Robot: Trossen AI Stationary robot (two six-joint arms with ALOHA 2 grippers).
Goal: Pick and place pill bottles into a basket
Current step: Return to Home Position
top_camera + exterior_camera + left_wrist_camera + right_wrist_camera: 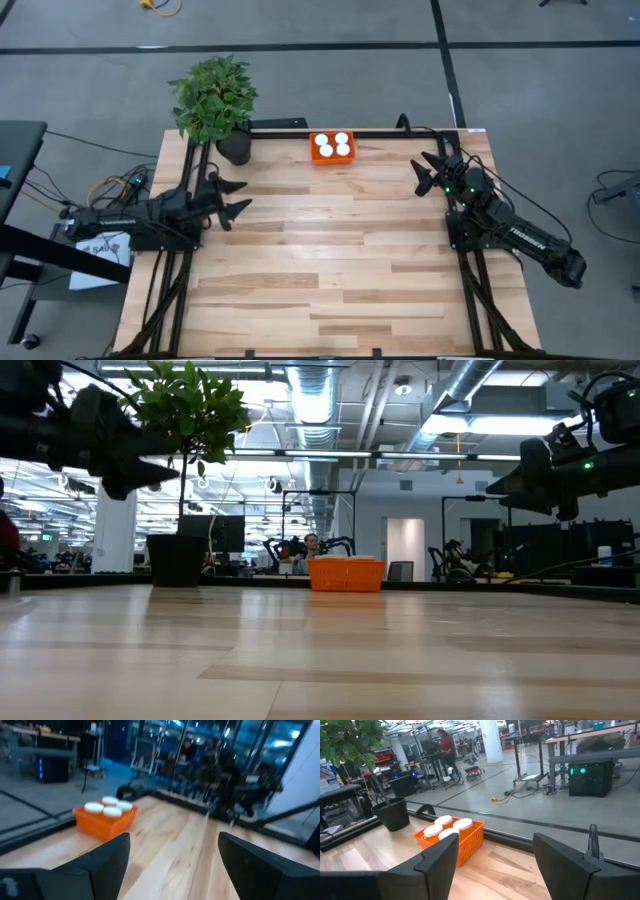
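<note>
Pill bottles sit in the basket at the bench's far edge, midway between left hand and right hand (both wide, empty).

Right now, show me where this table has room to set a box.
The table is bare across its middle, between the left gripper and right gripper, both with fingers open, and down to the edge opposite the basket. The corner between basket and right gripper is bare too. Crowded: the plant pot beside the basket, which four pill bottles fill.
</note>
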